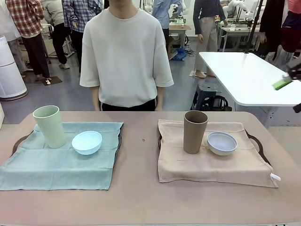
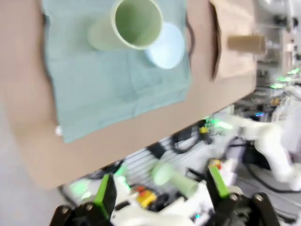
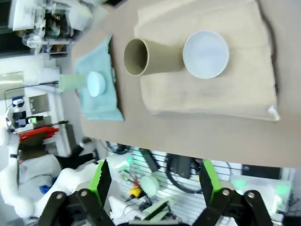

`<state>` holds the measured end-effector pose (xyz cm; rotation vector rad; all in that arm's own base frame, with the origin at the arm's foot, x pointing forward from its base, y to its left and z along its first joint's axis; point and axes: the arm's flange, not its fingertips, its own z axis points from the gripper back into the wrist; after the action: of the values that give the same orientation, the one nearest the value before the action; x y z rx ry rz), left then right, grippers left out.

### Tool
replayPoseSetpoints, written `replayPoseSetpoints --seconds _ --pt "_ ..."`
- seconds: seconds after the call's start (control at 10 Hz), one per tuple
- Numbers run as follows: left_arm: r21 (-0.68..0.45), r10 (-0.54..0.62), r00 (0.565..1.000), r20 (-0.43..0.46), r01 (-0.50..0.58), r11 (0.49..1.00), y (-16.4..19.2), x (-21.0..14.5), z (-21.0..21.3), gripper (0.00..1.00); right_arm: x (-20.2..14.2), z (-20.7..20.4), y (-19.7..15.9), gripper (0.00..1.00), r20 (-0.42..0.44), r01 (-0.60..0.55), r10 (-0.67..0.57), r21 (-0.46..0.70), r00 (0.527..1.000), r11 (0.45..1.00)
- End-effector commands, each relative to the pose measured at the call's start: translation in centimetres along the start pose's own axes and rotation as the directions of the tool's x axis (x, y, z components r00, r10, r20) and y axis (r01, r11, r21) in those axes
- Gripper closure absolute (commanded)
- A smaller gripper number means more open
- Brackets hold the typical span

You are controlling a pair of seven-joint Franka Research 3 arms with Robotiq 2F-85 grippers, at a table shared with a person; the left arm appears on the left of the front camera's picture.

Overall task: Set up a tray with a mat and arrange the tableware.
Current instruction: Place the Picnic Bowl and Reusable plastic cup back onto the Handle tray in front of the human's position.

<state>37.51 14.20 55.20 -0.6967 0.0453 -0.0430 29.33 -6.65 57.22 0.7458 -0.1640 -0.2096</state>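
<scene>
Both pincers hang spread and empty, high above the table's near edge: left pincer (image 2: pixel 157 193) off to the left of the pale green cloth mat (image 2: pixel 113 80), right pincer (image 3: pixel 153 181) off to the right of the beige cloth mat (image 3: pixel 211 94). On the left mat stand the tall pale green plastic tumbler (image 2: pixel 129 26) and the light blue round bowl (image 2: pixel 167 47), close together. On the right one, the taupe brown tumbler (image 3: pixel 150 56) stands just beside the bluish-white bowl (image 3: pixel 205 53). Any descent risks tipping a tall tumbler or dragging loose cloth.
</scene>
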Motion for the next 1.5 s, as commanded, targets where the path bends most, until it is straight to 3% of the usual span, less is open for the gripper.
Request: replayPoseSetpoints --seconds 0.0,0.2,0.3,0.4,0.7,0.9,1.2,1.4 --pt "-0.207 0.039 0.995 0.091 -0.020 0.978 3.5 0.0 2.6 0.00 -1.9 0.0 -4.4 0.03 0.015 0.013 -0.016 0.159 1.000 0.987" --pt "-0.265 0.065 0.986 0.155 -0.022 0.964 6.3 -1.1 2.9 0.00 -2.8 0.3 -8.3 0.03 0.033 0.056 -0.067 0.261 0.997 0.964" --pt "-0.265 0.058 0.987 0.149 -0.017 0.964 6.7 -1.0 2.3 0.00 -2.6 -0.2 -8.7 0.03 0.043 0.091 -0.105 0.247 0.994 0.965" --pt "-0.239 0.086 0.987 0.133 -0.052 0.970 6.2 -1.3 3.1 0.00 -2.4 1.0 -7.2 0.03 0.035 0.058 -0.066 0.201 0.997 0.978" --pt "-0.251 0.091 0.985 0.144 -0.052 0.967 7.0 -1.3 2.9 0.00 -2.9 0.9 -8.2 0.03 0.040 0.082 -0.092 0.204 0.995 0.976" --pt "-0.353 0.070 0.988 0.139 -0.016 0.935 8.5 -1.3 2.3 0.00 -0.6 3.3 -10.9 0.03 -0.056 0.080 -0.064 0.372 0.996 0.925" --pt "-0.451 0.109 0.987 0.119 -0.044 0.891 12.9 -2.1 1.1 0.00 -0.4 8.7 -16.7 0.03 -0.077 0.123 -0.097 0.505 0.992 0.854" --pt "-0.513 0.117 0.987 0.112 -0.043 0.857 14.7 -2.3 0.4 0.00 -0.6 10.1 -19.3 0.03 -0.108 0.145 -0.101 0.557 0.989 0.818"
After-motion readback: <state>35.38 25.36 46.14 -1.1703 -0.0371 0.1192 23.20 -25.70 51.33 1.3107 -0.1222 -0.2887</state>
